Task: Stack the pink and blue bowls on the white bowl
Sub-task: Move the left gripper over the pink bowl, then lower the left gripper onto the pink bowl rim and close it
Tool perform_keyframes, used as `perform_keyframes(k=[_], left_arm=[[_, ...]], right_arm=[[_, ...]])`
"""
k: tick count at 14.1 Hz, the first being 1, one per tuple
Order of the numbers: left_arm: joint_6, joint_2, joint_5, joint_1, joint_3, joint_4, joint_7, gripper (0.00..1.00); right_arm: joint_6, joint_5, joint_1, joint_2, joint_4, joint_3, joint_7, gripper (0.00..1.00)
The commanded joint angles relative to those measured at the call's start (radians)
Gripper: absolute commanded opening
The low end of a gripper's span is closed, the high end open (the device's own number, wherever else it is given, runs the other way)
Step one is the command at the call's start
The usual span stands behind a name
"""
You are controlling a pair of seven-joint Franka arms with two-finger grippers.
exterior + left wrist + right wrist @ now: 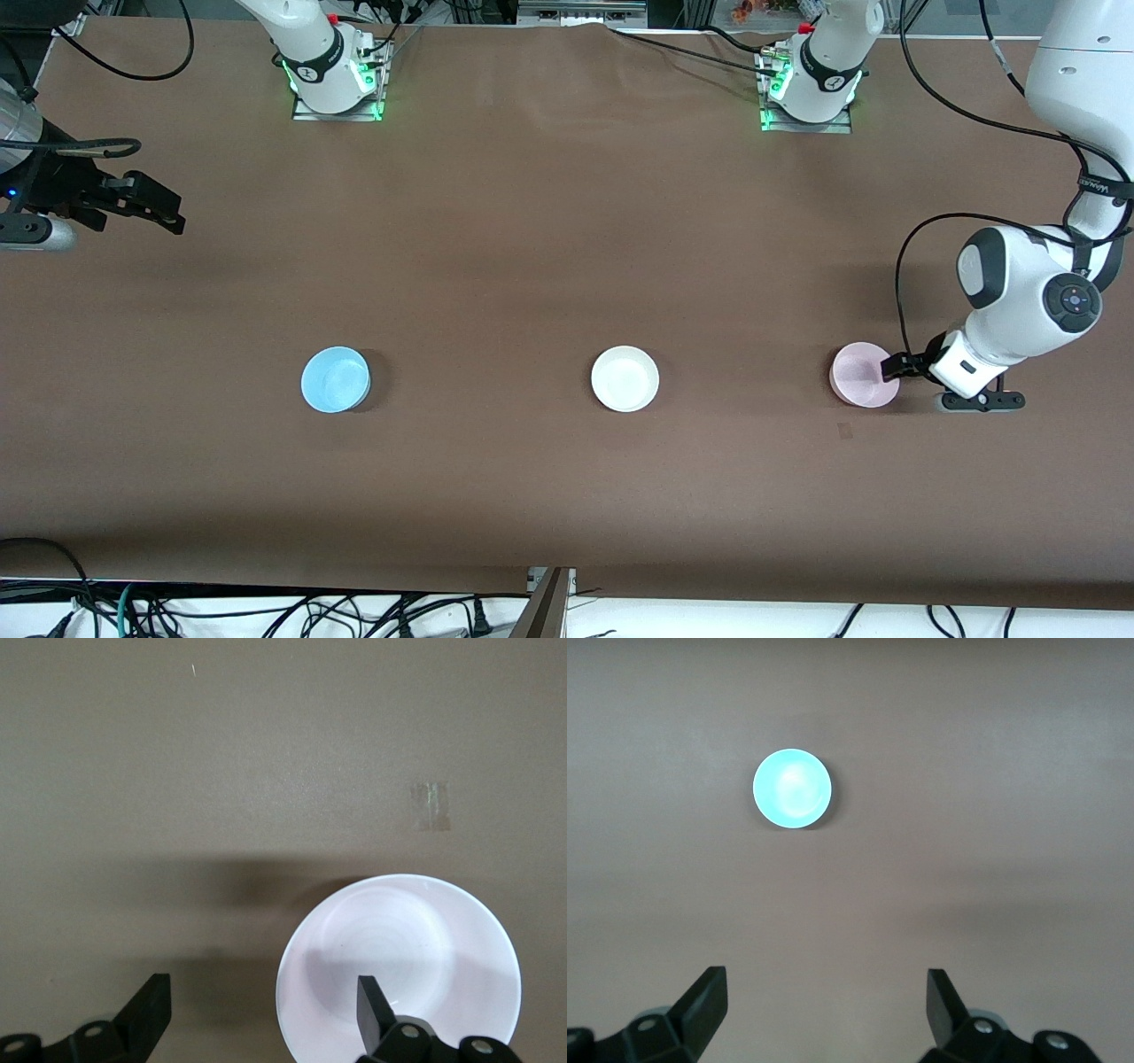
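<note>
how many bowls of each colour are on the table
pink bowl: 1
white bowl: 1
blue bowl: 1
total: 3 bowls, set apart in a row, none stacked

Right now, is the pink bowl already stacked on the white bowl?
No, the pink bowl sits on the table apart from the white bowl.

1. The pale pink round shallow plastic bowl (859, 374) sits upright on the table toward the left arm's end.
2. The light sky-blue round shallow plastic bowl (335, 379) sits upright toward the right arm's end.
3. The plain white round shallow plastic bowl (625, 378) sits upright between them, well apart from both.
</note>
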Motion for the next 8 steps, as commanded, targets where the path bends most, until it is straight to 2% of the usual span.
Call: perform_keyframes(k=[1,5,8], left_arm=[[0.019,-0.052,0.058,-0.007,0.002,-0.067,-0.039,0.91],[0.123,-0.054,0.065,0.0,0.002,-0.134,-0.041,0.88],[0.133,-0.054,0.065,0.003,0.002,-0.141,-0.039,0.85]], right_arm=[[-0.005,0.013,-0.005,0.009,0.022,0.005,0.008,0.99],[-0.004,0.013,-0.005,0.009,0.021,0.005,0.008,0.99],[-0.004,0.013,-0.006,0.009,0.022,0.005,0.007,0.99]])
